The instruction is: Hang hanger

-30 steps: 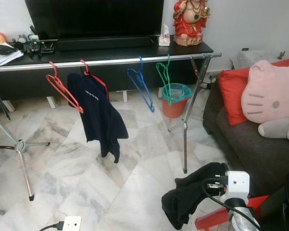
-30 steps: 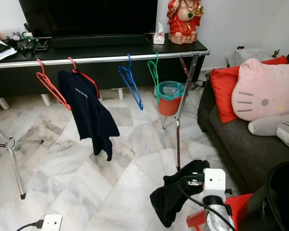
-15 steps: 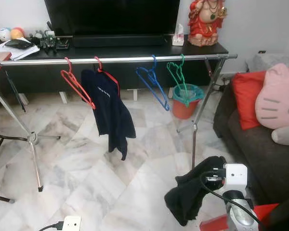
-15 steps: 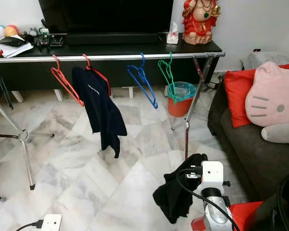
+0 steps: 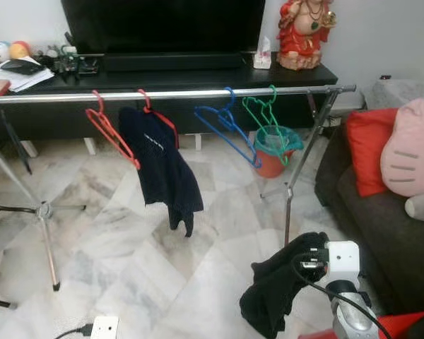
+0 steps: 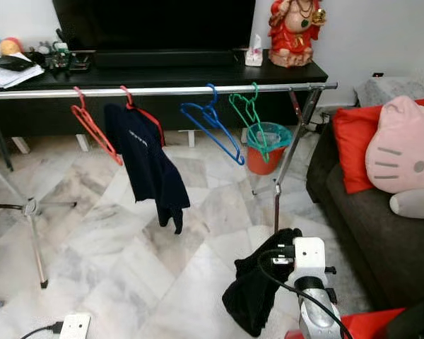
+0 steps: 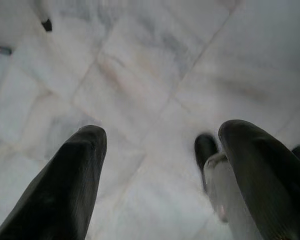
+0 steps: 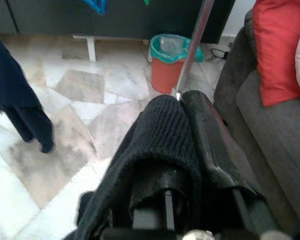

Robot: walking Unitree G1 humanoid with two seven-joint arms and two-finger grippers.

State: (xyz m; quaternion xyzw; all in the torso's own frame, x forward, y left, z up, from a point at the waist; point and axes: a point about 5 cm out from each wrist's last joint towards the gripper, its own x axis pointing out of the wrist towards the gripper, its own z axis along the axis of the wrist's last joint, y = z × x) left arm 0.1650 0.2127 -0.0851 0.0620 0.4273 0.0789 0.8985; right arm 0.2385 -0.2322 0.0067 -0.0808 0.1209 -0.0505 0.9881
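Observation:
My right gripper (image 5: 307,256) is low at the front right, shut on a black knit garment (image 5: 274,291) that drapes over it and hangs toward the floor. In the right wrist view the black knit garment (image 8: 160,135) covers one finger, and the other finger (image 8: 210,135) lies against it. A silver clothes rail (image 5: 198,93) crosses ahead, well above and beyond the gripper. On it hang a bare red hanger (image 5: 113,134), a navy shirt (image 5: 162,169) on a red hanger, a blue hanger (image 5: 226,127) and a green hanger (image 5: 265,116). My left gripper (image 7: 160,165) is open over the marble floor.
The rail's right leg (image 5: 288,205) stands just beyond the garment, its left tripod leg (image 5: 46,212) far left. An orange bin (image 5: 274,152) sits behind the rail. A dark sofa (image 5: 389,226) with a red cushion (image 5: 367,148) is at the right. The top of my left arm shows at the lower left.
The whole picture has shifted, so the camera has moved and the rail now sits a little lower and nearer. My right gripper keeps its hold on the black garment.

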